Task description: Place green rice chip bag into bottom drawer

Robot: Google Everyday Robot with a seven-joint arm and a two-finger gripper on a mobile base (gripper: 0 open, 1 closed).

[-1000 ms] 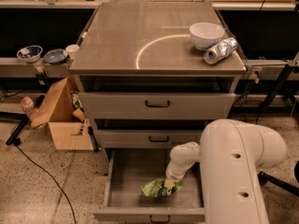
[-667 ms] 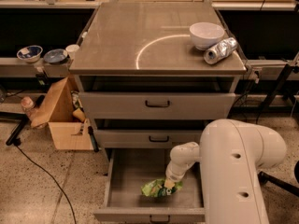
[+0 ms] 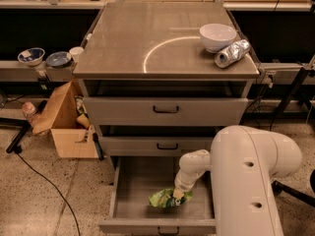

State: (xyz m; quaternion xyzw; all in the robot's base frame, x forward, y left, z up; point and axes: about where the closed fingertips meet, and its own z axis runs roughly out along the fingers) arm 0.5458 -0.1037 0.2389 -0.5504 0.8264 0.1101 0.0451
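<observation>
Currently bottom drawer (image 3: pixel 128 191) is pulled open; green rice chip bag (image 3: pixel 165 199) is lying inside, toward 6 o'clock. Gripper (image 3: pixel 179 193) is set at the bag's 3 o'clock edge, grip state cannot be told. White bowl (image 3: pixel 217 36) and silver foil bag (image 3: pixel 232 53) are seen at 2 o'clock on cabinet top (image 3: pixel 147 38)

The arm (image 3: pixel 251 181) covers the right side of the drawer (image 3: pixel 133 186); the gripper (image 3: pixel 178 194), at the bag (image 3: pixel 160 199), is too small to make out its grip state.
</observation>
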